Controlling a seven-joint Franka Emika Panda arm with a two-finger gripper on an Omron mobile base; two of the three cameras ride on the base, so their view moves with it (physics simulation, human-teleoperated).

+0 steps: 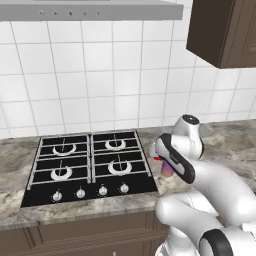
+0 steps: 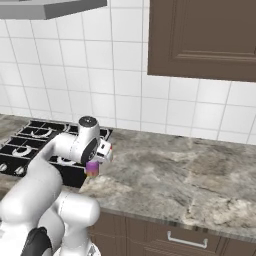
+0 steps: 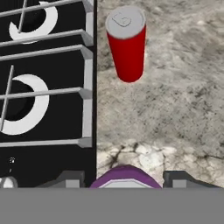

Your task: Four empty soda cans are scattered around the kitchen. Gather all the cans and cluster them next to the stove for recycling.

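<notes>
Room: white square wall tiles (image 1: 100, 75), a dark brown wall cabinet (image 2: 205, 37) at upper right, a grey hood (image 1: 90, 10) above the cooktop.
Surface: grey marbled stone surface (image 2: 190, 170) running along the wall over brown drawers.
Stove: black stove (image 1: 90, 165) set into the surface, four burners under silver-grey grates, four silver knobs along its front edge.
Arm: white arm bent over the right edge of the stove, hand pointing down at the surface.
Jaws: the jaws (image 3: 124, 177) stand on either side of a purple can, one dark tip to each side of it; they appear to pinch it.
Purple can: purple can (image 2: 92, 168) sits upright between the jaws, just right of the stove's front right corner; whether its base touches the surface I cannot tell.
Red can: bright red can (image 3: 127, 41) with a silver top stands upright on the surface, just beside the stove's right edge, farther back than the purple can and apart from the jaws.
</notes>
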